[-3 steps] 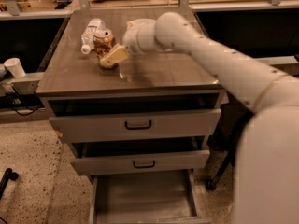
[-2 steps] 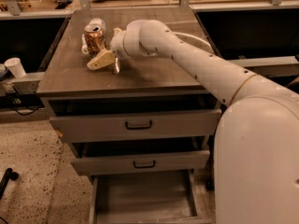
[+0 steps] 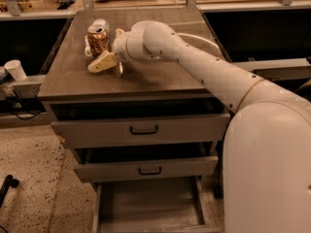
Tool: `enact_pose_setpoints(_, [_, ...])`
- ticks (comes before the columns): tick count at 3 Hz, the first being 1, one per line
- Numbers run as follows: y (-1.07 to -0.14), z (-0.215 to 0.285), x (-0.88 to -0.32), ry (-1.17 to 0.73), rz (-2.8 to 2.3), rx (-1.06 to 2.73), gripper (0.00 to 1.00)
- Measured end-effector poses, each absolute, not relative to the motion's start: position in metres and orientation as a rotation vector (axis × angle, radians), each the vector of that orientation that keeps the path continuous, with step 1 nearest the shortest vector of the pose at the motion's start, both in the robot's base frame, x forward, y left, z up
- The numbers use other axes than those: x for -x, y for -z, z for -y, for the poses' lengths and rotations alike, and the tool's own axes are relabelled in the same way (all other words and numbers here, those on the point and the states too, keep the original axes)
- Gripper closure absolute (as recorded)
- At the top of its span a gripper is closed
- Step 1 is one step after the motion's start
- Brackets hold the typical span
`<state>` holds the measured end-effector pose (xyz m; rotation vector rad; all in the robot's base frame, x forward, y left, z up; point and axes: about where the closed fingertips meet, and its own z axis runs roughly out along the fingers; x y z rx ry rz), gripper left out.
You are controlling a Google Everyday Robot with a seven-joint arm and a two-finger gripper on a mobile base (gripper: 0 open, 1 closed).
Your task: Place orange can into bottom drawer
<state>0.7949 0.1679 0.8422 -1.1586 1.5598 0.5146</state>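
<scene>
The orange can (image 3: 97,41) stands upright at the back left of the cabinet top (image 3: 146,76), its silver top showing. My gripper (image 3: 110,66) hovers just in front of and to the right of the can, low over the top, with its fingers (image 3: 100,63) apart and nothing between them. The arm reaches in from the right. The bottom drawer (image 3: 150,205) is pulled out at the foot of the cabinet; its grey floor is bare.
A white plastic bottle (image 3: 100,24) lies just behind the can. The two upper drawers, top (image 3: 143,129) and middle (image 3: 149,170), have black handles and stand slightly ajar. A white cup (image 3: 15,70) sits on a ledge at the left. A bench runs behind.
The gripper has swung left across the cabinet top and now sits close by the can. The can has moved a little to the left and back.
</scene>
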Motion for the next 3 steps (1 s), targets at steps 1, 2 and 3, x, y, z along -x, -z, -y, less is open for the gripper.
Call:
enact_pose_setpoints(1, [-0.86, -0.179, -0.789, -0.555, -1.502, 1.131, 0.0])
enact_pose_setpoints(2, [-0.879, -0.19, -0.776, -0.568, -1.473, 1.142, 0.0])
enact_pose_setpoints(3, [-0.879, -0.19, -0.776, -0.567, -1.472, 1.143, 0.27])
